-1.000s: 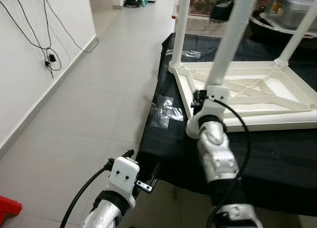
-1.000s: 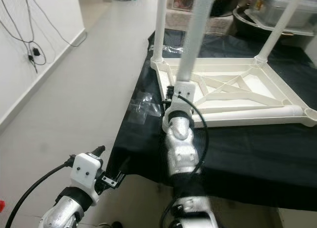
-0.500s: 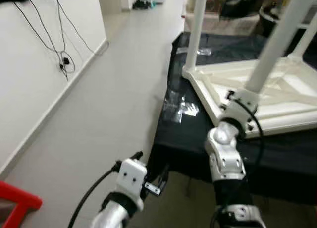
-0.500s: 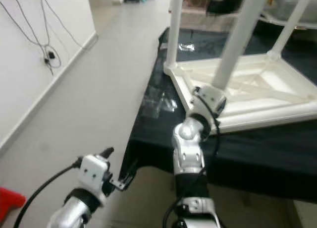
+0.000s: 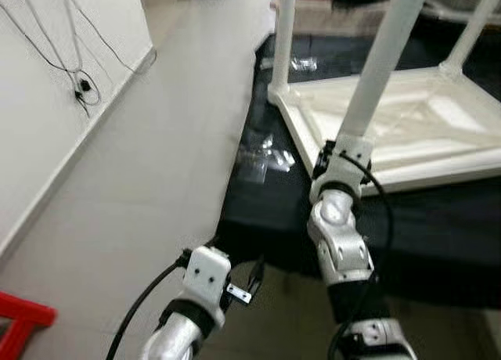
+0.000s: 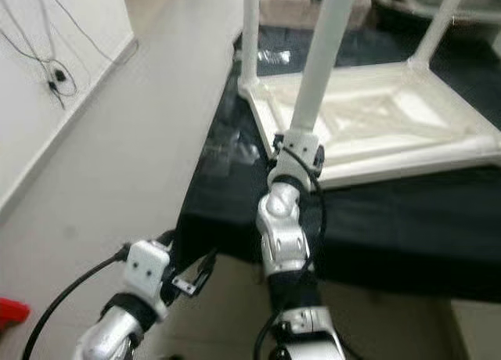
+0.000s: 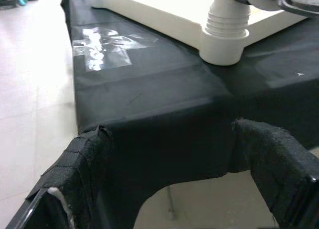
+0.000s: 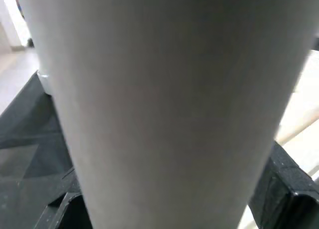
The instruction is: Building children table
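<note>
The white kids' table (image 5: 407, 133) is lying upside down on a black cloth (image 5: 438, 235), legs pointing up. The right gripper (image 5: 338, 158) is clamped around the near table leg (image 5: 383, 63), right above its socket. The left gripper (image 5: 244, 283) hangs low beside the cloth's edge over the tiled floor (image 5: 156, 164), fingers (image 7: 279, 159) spread apart, holding nothing.

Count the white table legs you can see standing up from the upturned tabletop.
3. One leg at the far left corner, one leg at the far right, one leg nearest, held by the right gripper. A fourth may be out of frame.
</note>
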Available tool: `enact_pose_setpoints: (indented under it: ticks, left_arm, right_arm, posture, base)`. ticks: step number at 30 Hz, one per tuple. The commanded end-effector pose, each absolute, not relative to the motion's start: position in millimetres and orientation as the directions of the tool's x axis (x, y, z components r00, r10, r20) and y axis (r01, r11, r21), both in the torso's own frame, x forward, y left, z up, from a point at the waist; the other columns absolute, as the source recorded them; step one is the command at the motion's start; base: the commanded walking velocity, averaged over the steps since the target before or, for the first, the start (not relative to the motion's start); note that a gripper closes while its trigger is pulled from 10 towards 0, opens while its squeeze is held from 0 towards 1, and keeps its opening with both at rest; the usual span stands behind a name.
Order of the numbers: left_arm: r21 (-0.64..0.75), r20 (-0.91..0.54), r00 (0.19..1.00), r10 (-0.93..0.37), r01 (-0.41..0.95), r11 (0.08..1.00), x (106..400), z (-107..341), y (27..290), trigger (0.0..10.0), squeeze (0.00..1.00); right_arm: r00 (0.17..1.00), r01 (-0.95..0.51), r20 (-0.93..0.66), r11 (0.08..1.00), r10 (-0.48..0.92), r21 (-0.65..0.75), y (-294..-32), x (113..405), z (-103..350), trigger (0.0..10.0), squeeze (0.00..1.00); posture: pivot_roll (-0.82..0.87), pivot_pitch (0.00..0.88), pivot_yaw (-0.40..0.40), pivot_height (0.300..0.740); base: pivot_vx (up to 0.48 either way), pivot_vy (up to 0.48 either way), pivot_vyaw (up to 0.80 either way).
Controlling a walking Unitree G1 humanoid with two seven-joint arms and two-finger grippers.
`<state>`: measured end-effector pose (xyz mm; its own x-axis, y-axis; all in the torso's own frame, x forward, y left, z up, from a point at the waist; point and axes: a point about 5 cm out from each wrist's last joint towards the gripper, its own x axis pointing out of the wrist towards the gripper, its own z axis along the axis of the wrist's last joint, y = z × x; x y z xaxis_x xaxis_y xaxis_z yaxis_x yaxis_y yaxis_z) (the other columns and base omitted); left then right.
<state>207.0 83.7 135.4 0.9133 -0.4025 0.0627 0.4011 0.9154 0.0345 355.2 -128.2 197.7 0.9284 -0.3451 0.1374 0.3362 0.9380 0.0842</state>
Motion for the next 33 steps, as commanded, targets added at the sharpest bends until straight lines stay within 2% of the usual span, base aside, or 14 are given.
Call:
enact_pose_setpoints:
  ticks: [1,4,5,7,8,9,11,13,14,15,18,22,26,33]
  left_arm:
    - [0.029,0.046,0.912,-0.406,0.405,0.914,205,131,84,10.0,0.0]
    - [0.03,0.047,0.913,-0.406,0.405,0.914,204,131,84,10.0,0.0]
    - [0.03,0.047,0.913,-0.406,0.405,0.914,204,131,84,10.0,0.0]
    - [0.03,0.047,0.913,-0.406,0.405,0.914,204,131,84,10.0,0.0]
    - [0.03,0.047,0.913,-0.405,0.404,0.914,204,131,84,10.0,0.0]
    - [0.03,0.047,0.913,-0.405,0.404,0.914,204,131,84,10.0,0.0]
    - [0.031,0.048,0.913,-0.405,0.404,0.914,204,131,84,10.0,0.0]
    - [0.031,0.048,0.913,-0.405,0.404,0.914,204,131,84,10.0,0.0]
    - [0.03,0.049,0.913,-0.406,0.405,0.914,205,131,84,10.0,0.0]
    - [0.03,0.049,0.913,-0.406,0.405,0.914,205,131,84,10.0,0.0]
    - [0.028,0.05,0.911,-0.409,0.408,0.912,205,131,84,10.0,0.0]
    - [0.017,0.065,0.906,-0.419,0.418,0.908,204,135,82,10.0,0.0]
    - [0.012,0.086,0.9,-0.427,0.427,0.904,203,138,80,10.0,0.0]
    - [0.064,0.198,0.859,-0.472,0.469,0.881,199,164,70,10.0,0.0]
  right_arm:
    - [0.957,0.226,0.152,0.965,-0.245,0.135,-132,361,202,10.0,0.0]
    - [0.97,0.149,0.169,0.976,-0.176,0.161,-133,364,205,10.0,0.0]
    - [0.976,0.061,0.2,0.987,-0.091,0.152,-132,365,210,10.0,0.0]
    - [0.976,0.061,0.2,0.987,-0.091,0.152,-132,365,210,10.0,0.0]
    - [0.963,-0.125,0.252,0.987,0.096,0.101,-137,368,219,10.0,0.0]
    - [0.947,-0.198,0.27,0.978,0.173,0.066,-140,369,222,10.0,0.0]
    - [0.921,-0.294,0.273,0.956,0.278,0.019,-145,370,225,10.0,0.0]
    - [0.921,-0.294,0.273,0.956,0.278,0.019,-145,370,225,10.0,0.0]
    - [0.88,-0.417,0.249,0.909,0.405,-0.003,-151,372,225,10.0,0.0]
    - [0.88,-0.417,0.249,0.909,0.405,-0.003,-151,372,225,10.0,0.0]
    - [0.776,-0.614,0.184,0.789,0.604,0.001,-153,377,225,10.0,0.0]
    - [0.69,-0.719,0.144,0.695,0.709,0.027,-144,381,225,10.0,0.0]
    - [0.671,-0.738,0.124,0.674,0.731,0.026,-140,384,224,10.0,0.0]
    - [0.576,-0.817,0.05,0.576,0.816,0.025,-126,387,216,10.0,0.0]
  posture:
    - [0.09,0.144,-0.055,0.74]
    - [0.1,0.143,-0.056,0.74]
    - [0.1,0.142,-0.056,0.74]
    - [0.1,0.142,-0.056,0.74]
    - [0.09,0.143,-0.057,0.74]
    - [0.1,0.142,-0.056,0.74]
    - [0.1,0.144,-0.057,0.74]
    - [0.1,0.144,-0.057,0.74]
    - [0.1,0.146,-0.058,0.74]
    - [0.1,0.146,-0.058,0.74]
    - [0.1,0.149,-0.061,0.74]
    - [0.11,0.155,-0.064,0.74]
    - [0.11,0.157,-0.065,0.74]
    - [0.13,0.164,-0.075,0.74]
  base:
    - [0.0,0.0,0.0]
    - [0.0,0.0,0.0]
    - [0.0,0.0,0.0]
    - [0.0,0.0,0.0]
    - [0.0,0.0,0.0]
    - [0.0,0.0,0.0]
    - [0.0,0.0,0.0]
    - [0.0,0.0,0.0]
    - [0.0,0.0,0.0]
    - [0.0,0.0,0.0]
    - [0.0,0.0,0.0]
    - [0.0,0.0,0.0]
    - [0.0,0.0,0.0]
    - [0.0,0.0,0.0]
